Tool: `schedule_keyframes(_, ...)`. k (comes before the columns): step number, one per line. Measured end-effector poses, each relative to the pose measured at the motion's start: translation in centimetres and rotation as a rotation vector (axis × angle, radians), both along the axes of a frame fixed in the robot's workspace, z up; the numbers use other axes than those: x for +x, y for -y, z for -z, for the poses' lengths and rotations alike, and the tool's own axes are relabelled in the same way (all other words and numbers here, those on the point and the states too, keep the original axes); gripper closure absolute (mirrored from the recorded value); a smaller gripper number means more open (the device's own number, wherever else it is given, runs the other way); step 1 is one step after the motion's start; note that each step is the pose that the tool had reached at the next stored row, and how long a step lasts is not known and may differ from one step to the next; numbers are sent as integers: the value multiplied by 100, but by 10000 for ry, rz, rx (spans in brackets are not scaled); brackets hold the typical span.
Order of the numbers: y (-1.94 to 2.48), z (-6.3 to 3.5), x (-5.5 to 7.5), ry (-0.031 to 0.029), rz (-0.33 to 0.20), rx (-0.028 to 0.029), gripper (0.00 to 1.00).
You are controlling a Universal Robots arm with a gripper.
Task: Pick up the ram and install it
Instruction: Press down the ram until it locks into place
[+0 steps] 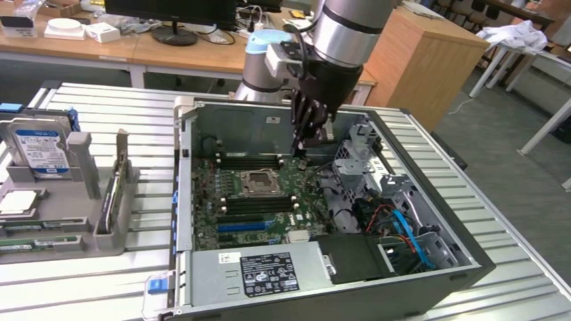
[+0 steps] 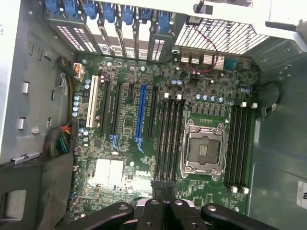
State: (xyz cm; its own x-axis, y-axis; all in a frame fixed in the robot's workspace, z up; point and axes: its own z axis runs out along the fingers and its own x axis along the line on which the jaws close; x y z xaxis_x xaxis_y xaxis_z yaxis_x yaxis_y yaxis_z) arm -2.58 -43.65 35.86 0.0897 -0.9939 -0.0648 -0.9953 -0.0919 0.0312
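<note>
Gripper [image 1: 303, 144] hovering inside open case [image 1: 241, 124] over memory slots [image 2: 170, 139], fingers pressing together; no ram is between them. Slots looking empty, so installing seems pending.

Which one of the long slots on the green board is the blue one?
The blue slot is in the row of card slots, with black slots on both sides. The white slot sits at that row's end, and the others are black.

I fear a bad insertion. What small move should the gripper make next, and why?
Probably a slow, straight descent: the gripper hangs above the motherboard, apparently lined up with the empty black memory slots beside the CPU socket, not yet touching them.
</note>
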Motion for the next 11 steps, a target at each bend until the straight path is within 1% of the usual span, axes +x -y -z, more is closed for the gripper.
schedule_keyframes(11, 6, 200, 0, 0, 8, 0, 90)
